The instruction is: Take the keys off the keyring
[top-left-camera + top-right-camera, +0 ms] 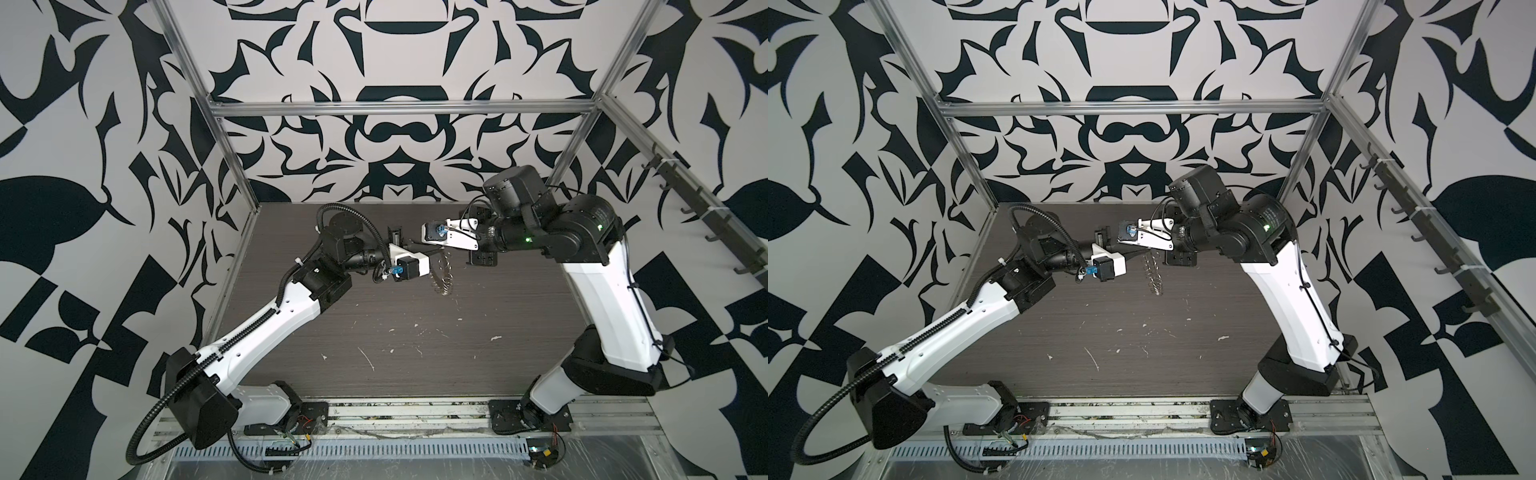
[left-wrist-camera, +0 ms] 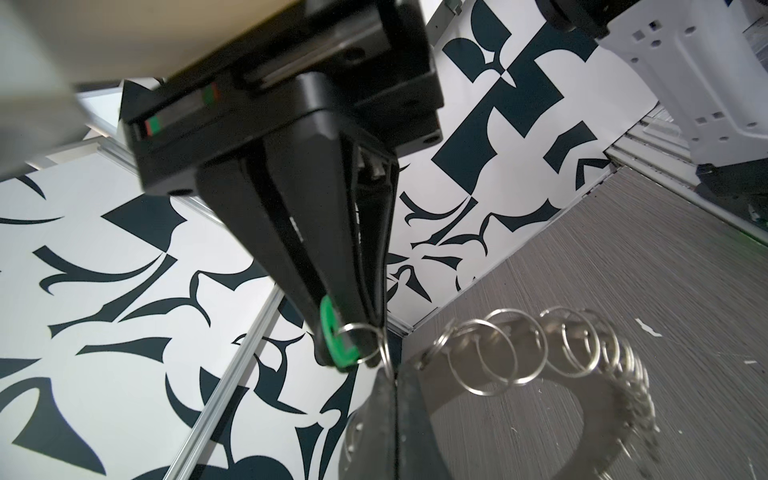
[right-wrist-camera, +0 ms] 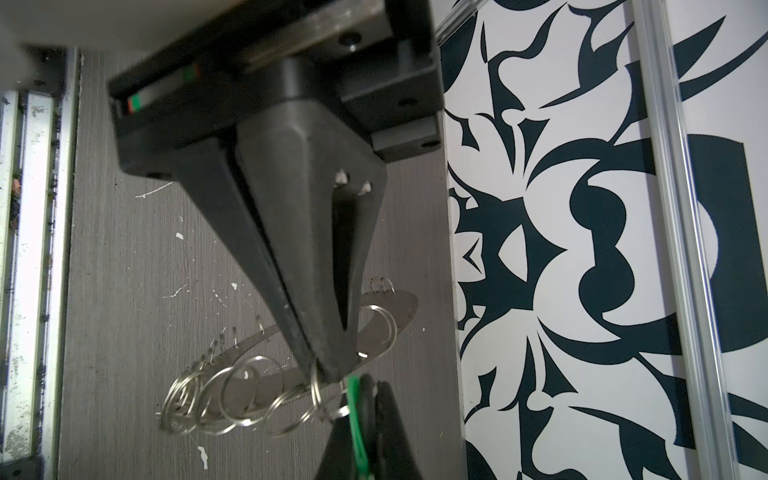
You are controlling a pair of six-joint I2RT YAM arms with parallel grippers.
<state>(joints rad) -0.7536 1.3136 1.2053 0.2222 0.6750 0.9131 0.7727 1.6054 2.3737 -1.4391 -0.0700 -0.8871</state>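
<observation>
left tool (image 2: 352,354) pinching one key (image 2: 330,328), right tool (image 3: 322,371) gripping one keyring (image 3: 397,309)

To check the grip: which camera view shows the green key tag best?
The left wrist view: the green key tag shows its broad face there, pinched in the left end effector. The right wrist view shows the tag only edge-on, a thin strip. In both top views it is not visible.
</observation>
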